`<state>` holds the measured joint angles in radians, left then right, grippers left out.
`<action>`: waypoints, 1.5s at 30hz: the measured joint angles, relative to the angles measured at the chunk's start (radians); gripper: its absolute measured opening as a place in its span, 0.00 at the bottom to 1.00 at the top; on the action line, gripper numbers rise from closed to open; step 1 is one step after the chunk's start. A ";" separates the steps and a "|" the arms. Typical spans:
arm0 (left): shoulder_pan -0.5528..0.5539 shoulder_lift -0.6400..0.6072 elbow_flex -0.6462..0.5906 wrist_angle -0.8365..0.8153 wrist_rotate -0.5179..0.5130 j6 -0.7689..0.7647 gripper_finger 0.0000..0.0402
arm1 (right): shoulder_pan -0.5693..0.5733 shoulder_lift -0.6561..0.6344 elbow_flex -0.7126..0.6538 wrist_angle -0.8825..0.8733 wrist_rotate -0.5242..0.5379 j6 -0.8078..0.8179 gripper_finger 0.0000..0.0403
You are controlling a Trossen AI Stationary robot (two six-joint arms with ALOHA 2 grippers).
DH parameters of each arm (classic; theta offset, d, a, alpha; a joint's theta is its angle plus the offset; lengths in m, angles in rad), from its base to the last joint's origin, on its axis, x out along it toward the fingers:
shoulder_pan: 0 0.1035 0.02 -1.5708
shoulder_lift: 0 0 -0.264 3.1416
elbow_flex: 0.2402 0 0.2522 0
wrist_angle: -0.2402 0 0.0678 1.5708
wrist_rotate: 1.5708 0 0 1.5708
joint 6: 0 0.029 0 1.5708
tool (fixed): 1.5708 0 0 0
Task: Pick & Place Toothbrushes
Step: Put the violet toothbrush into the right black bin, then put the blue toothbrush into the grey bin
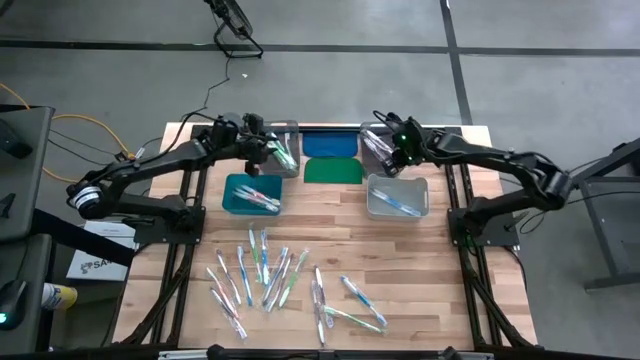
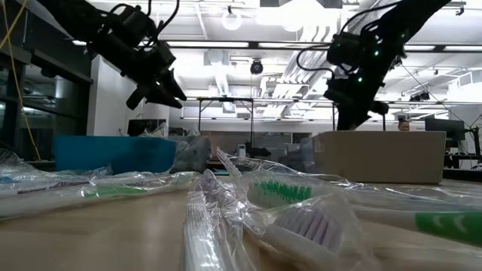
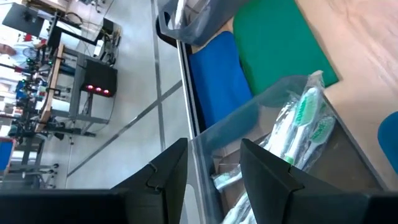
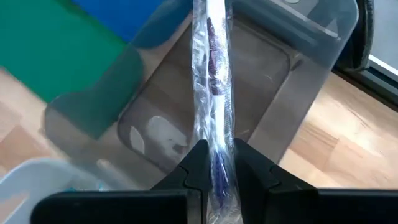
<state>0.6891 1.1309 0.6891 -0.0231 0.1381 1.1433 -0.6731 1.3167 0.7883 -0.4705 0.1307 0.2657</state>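
Several wrapped toothbrushes (image 1: 270,280) lie loose on the wooden table's near half. My right gripper (image 4: 217,168) is shut on one wrapped toothbrush (image 4: 211,81) with dark purple-blue parts, above the clear bin (image 4: 205,124) at the far right (image 1: 378,140). My left gripper (image 3: 214,168) stands open over the far rim of the far-left clear bin (image 3: 280,124), which holds green-and-white toothbrushes (image 3: 305,118). Nothing lies between its fingers. Both grippers hang above the bins in the low view, the left one (image 2: 154,90) and the right one (image 2: 350,105). My right gripper pinches the wrapped toothbrush between its two fingers, on the handle near one end (image 4: 217,158), wrapper included. The fingers slant down from above. The toothbrush sticks out ahead of the fingers, lifted clear above the clear bin's floor.
A blue lid (image 1: 330,145) and a green lid (image 1: 333,170) lie flat between the far bins. A teal bin (image 1: 250,193) and another clear bin (image 1: 397,195), each with toothbrushes inside, stand nearer the table's middle.
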 joint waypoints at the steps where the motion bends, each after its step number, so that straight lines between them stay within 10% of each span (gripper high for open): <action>1: 0.000 0.000 0.000 0.002 0.001 0.000 0.35 | -0.005 0.013 0.000 0.012 -0.002 0.000 0.11; 16: -0.002 0.000 0.000 -0.012 0.002 -0.003 0.35 | -0.010 -0.011 0.000 -0.002 -0.004 0.025 0.55; 29: -0.002 0.000 0.000 -0.018 0.002 -0.044 0.35 | 0.066 -0.223 0.000 -0.214 -0.167 0.138 0.55; 45: -0.002 0.000 0.001 -0.081 0.009 -0.100 0.35 | 0.759 -0.284 0.000 -0.295 -0.035 0.834 0.54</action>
<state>0.6872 1.1313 0.6899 -0.1042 0.1474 1.0429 0.0860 1.0330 0.7883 -0.7655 0.0960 1.1001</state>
